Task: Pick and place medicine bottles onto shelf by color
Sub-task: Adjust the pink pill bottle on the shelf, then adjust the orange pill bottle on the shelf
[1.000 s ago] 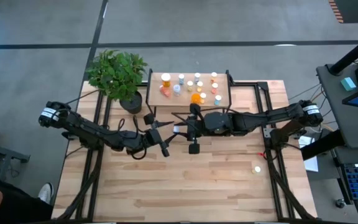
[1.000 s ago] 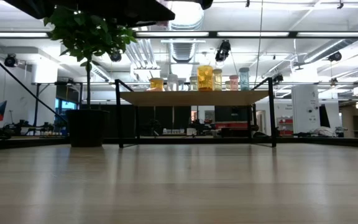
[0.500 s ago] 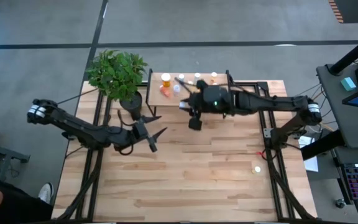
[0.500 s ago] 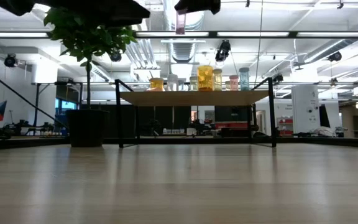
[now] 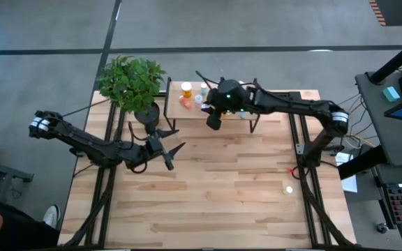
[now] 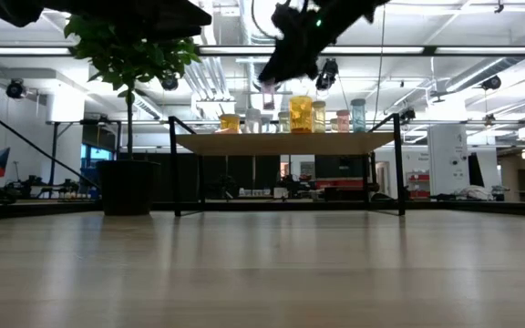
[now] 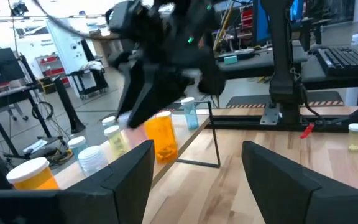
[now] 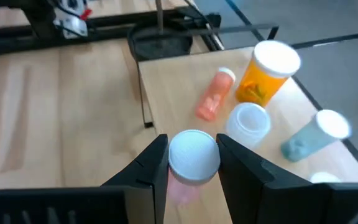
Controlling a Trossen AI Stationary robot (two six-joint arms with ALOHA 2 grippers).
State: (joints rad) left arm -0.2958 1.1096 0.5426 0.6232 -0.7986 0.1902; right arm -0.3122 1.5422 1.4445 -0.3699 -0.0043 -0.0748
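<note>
Change: since half a second ago we see the right arm swung farther over the shelf, while the left arm has stayed where it was on the counter.
Held bottle: the pink bottle (image 8: 192, 163) has a round white cap and a pale pink body; it hangs upright, above the shelf top and not touching it.
Right gripper: the right gripper (image 8: 193, 163) has its two dark fingers closed against the cap's sides, so the bottle sits between them at the tips.
Shelf: the shelf (image 5: 175, 104) has a light wooden top on thin black legs and stands at the far edge of the counter (image 5: 208, 195).
Bottles below: just beyond the held one we see a small pink bottle lying on its side (image 8: 214, 94), a clear white-capped bottle (image 8: 247, 126), a larger orange bottle (image 8: 266, 73) standing upright, and a blue bottle (image 8: 311, 139) upright near the shelf's edge.
Nearby: a potted plant (image 5: 132, 84) stands beside the shelf.
Left gripper: the left gripper (image 5: 169, 148) is held high over the counter in front of the plant, fingers spread wide and holding nothing.
Stray bottle: a lone yellow bottle (image 5: 289, 189) stands on the counter, well apart from the shelf.
</note>
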